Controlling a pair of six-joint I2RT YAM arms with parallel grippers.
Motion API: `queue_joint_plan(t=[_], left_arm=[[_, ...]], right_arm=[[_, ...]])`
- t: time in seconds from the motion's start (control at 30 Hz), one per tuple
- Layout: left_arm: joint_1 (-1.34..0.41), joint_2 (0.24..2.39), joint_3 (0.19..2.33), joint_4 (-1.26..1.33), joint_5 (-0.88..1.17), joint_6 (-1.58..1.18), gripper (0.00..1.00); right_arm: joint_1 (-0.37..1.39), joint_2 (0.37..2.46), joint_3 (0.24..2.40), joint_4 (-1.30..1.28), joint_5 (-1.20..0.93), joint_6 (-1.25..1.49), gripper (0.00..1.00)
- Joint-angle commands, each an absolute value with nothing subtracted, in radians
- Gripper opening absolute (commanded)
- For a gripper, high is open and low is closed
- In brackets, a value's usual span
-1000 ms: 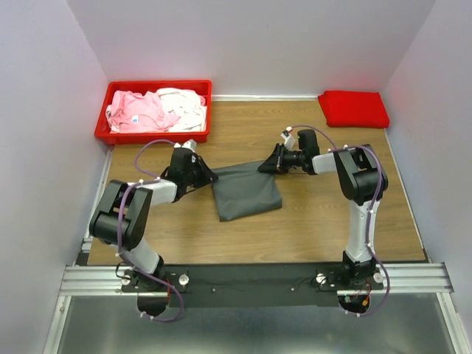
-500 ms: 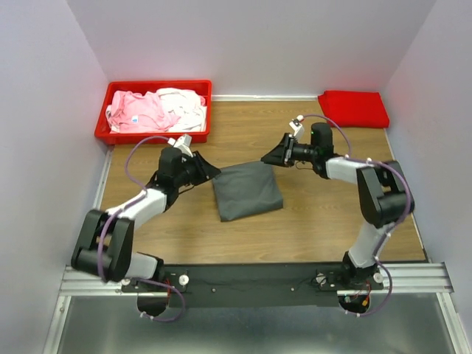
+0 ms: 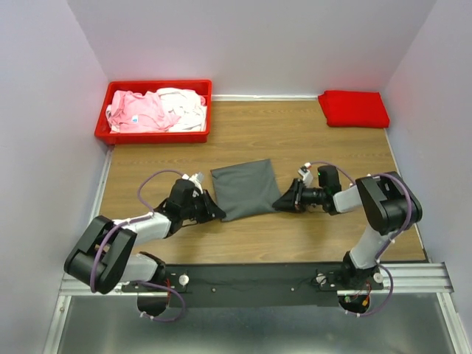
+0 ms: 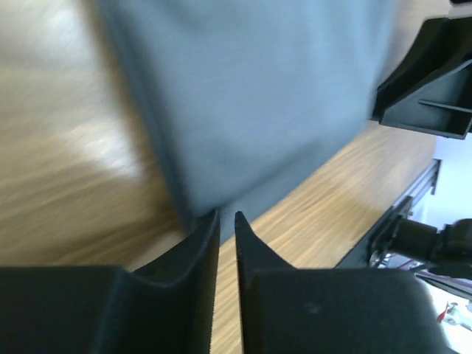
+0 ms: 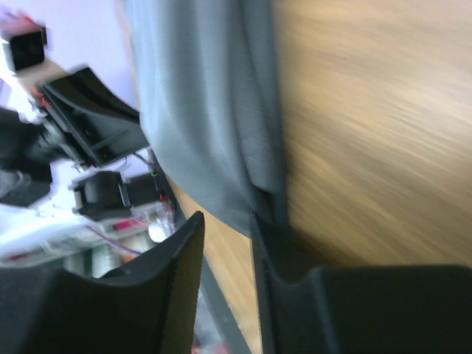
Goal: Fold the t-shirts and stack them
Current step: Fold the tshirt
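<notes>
The dark grey t-shirt (image 3: pixel 245 188) (image 4: pixel 251 96) (image 5: pixel 199 110) lies folded flat in the middle of the table. My left gripper (image 3: pixel 215 213) (image 4: pixel 228 214) is low at its near left corner, jaws drawn to a thin slit with the cloth's corner at the tips. At the near right corner, my right gripper (image 3: pixel 280 203) (image 5: pixel 226 216) is open, the cloth's edge against one finger. A bright red t-shirt (image 3: pixel 354 108) lies folded at the back right. Pink (image 3: pixel 136 110) and white (image 3: pixel 184 103) t-shirts lie crumpled in the bin.
The red plastic bin (image 3: pixel 151 137) stands at the back left against the wall. White walls close in the table on three sides. The black rail (image 3: pixel 251 280) carrying both arm bases runs along the near edge.
Both grippers let go of the grey shirt's far corners and moved to its near corners. The shirt now lies flat. The left jaws have narrowed again.
</notes>
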State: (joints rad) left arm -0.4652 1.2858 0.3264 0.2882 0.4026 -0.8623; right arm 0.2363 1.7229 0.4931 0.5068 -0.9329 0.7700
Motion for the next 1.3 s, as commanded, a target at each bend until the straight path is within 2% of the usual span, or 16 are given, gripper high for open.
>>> queue_joint_plan(t=[0.0, 0.2, 0.27, 0.4, 0.47, 0.63, 0.77, 1.0, 1.17, 1.27], left_arm=[[-0.459, 1.316, 0.282, 0.304, 0.414, -0.884, 0.19], [-0.417, 1.247, 0.290, 0.221, 0.402, -0.859, 0.16], [-0.417, 1.217, 0.316, 0.189, 0.400, -0.842, 0.16], [-0.417, 1.070, 0.348, 0.124, 0.371, -0.831, 0.32], [-0.417, 1.007, 0.370, 0.080, 0.332, -0.828, 0.39], [-0.416, 0.905, 0.399, 0.015, 0.264, -0.819, 0.52], [-0.416, 0.827, 0.396, -0.021, 0.201, -0.807, 0.59], [-0.414, 0.750, 0.385, -0.060, 0.137, -0.785, 0.60], [-0.413, 0.827, 0.414, -0.006, 0.153, -0.773, 0.60], [-0.414, 0.942, 0.449, 0.109, 0.179, -0.773, 0.60]], right_arm=[[0.149, 1.810, 0.401, 0.609, -0.934, 0.778, 0.38], [0.118, 1.717, 0.373, 0.604, -0.974, 0.794, 0.38], [0.121, 1.652, 0.388, 0.589, -0.999, 0.814, 0.42], [0.213, 1.504, 0.517, 0.439, -0.971, 0.813, 0.48], [0.299, 1.494, 0.552, 0.490, -0.945, 0.886, 0.50], [0.448, 1.613, 0.610, 0.740, -0.888, 1.058, 0.52], [0.538, 1.869, 0.652, 0.879, -0.864, 1.127, 0.53], [0.546, 2.118, 0.647, 0.939, -0.767, 1.115, 0.51], [0.540, 1.985, 0.669, 0.927, -0.799, 1.130, 0.50], [0.506, 1.907, 0.741, 0.905, -0.818, 1.147, 0.50]])
